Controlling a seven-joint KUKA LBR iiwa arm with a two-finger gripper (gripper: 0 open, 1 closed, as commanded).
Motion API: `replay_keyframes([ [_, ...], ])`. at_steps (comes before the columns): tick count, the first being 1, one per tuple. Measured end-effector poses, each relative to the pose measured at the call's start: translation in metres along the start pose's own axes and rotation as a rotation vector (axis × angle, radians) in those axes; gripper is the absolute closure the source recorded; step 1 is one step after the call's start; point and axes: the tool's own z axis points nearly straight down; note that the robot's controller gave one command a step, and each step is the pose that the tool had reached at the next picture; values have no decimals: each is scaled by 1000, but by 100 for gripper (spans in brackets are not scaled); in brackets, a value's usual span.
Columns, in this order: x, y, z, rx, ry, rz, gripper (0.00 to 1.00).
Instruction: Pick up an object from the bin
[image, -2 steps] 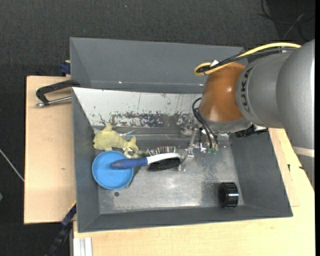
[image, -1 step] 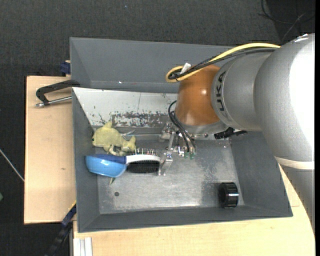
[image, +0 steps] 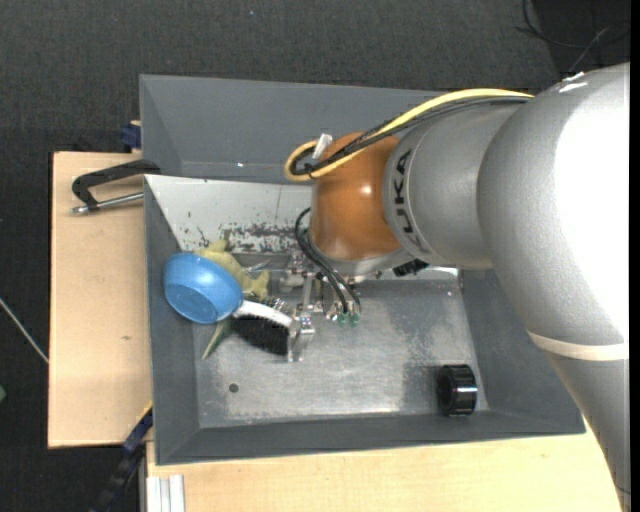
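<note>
Grasping step, I judge: the gripper (image: 300, 332), whether clenched or released I cannot tell, sits low just right of the blue bowl (image: 200, 288), at a black white-edged thing (image: 262, 330) beside that bowl; next calls for closing firmly, then lifting.

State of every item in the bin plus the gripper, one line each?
blue bowl: tipped on its side at bin left, against the yellow object
yellow object: lying behind the bowl, partly hidden
black-and-white object: lying flat mid-bin, its right end at the gripper
black round cap: alone near the lower right corner, untouched
gripper: low in the bin beside the black-and-white object; no grasp visible
</note>
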Motion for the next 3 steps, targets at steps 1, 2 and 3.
replay_keyframes([
  [1, 14, 53, 6, 9, 2, -120, 0],
  [2, 13, 51, 5, 10, 0, -119, 100],
  [3, 3, 51, -250, -3, -12, -103, 100],
])
